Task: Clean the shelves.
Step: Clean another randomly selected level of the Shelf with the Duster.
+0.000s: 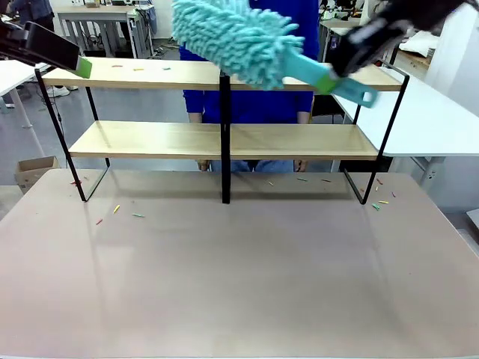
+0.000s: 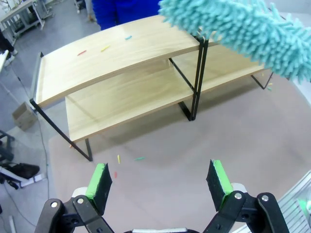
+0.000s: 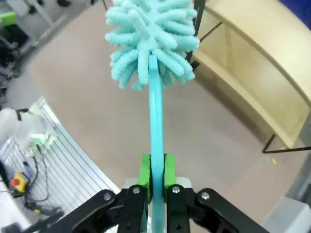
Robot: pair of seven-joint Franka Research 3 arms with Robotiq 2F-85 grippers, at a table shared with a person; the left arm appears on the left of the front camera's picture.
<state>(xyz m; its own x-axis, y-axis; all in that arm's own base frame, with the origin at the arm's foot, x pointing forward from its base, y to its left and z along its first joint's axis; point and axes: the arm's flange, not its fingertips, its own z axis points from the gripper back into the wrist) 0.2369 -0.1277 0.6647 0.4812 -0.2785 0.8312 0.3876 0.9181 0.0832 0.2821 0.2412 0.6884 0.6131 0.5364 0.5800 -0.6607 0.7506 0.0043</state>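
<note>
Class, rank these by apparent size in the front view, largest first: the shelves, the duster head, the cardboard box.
1. shelves
2. duster head, enlarged by nearness to the camera
3. cardboard box

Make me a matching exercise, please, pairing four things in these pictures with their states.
Things:
1. duster
2. left pincer
3. right pincer
4. top board

States:
a. open, holding nothing
b. bears small coloured scraps
c. teal and fluffy, up in the air
d. shut on a handle

Pairs: 1-c; 2-a; 3-d; 4-b
</note>
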